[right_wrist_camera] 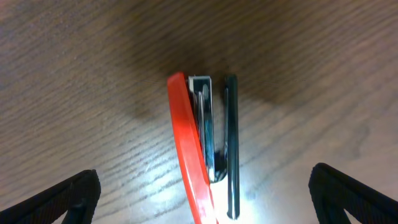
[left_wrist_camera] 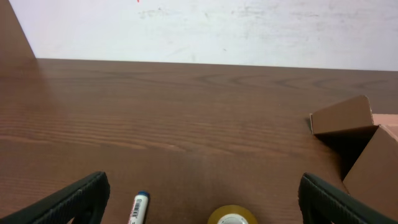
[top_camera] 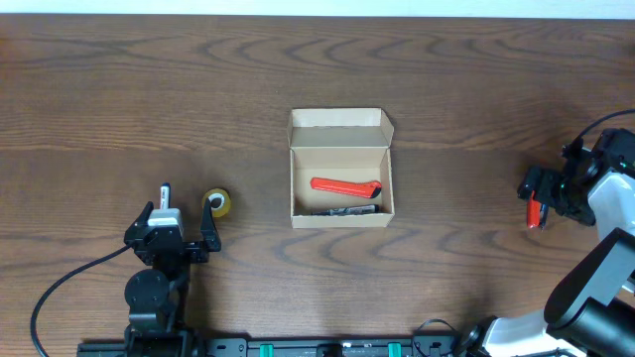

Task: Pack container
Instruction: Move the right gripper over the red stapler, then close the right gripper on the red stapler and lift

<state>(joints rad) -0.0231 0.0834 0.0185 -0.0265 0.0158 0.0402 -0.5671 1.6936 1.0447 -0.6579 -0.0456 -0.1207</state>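
Overhead: the container (top_camera: 342,161) sits mid-table (top_camera: 466,79), lid flap folded back on the far side, top open. Inside are a red item (top_camera: 344,185) lying across the middle & a dark item (top_camera: 342,210) by the near wall, both too small to ID. The left gripper (top_camera: 181,224) is near the front-left, well apart from the container, jaws spread wide, holding nothing. A marker pen (top_camera: 166,192) & a yellow tape roll (top_camera: 217,202) lie on the wood just ahead of it, pen on the left, roll on the right. The right gripper (top_camera: 542,192) is far right, also well apart from the container, w/ a red stapler (top_camera: 533,213) lying at its tip. Left wrist view: both fingers (left_wrist_camera: 74,200) sit in the bottom corners, wide apart & empty. Pen & roll show at the bottom edge btwn them, touching neither finger. The container is at the right edge, flap up, only partly in frame. Right wrist view: the stapler lies on its side on the table, red top left, metal mid, black base right. The fingers (right_wrist_camera: 59,198) sit wide on either side, clear of it, gripping nothing.
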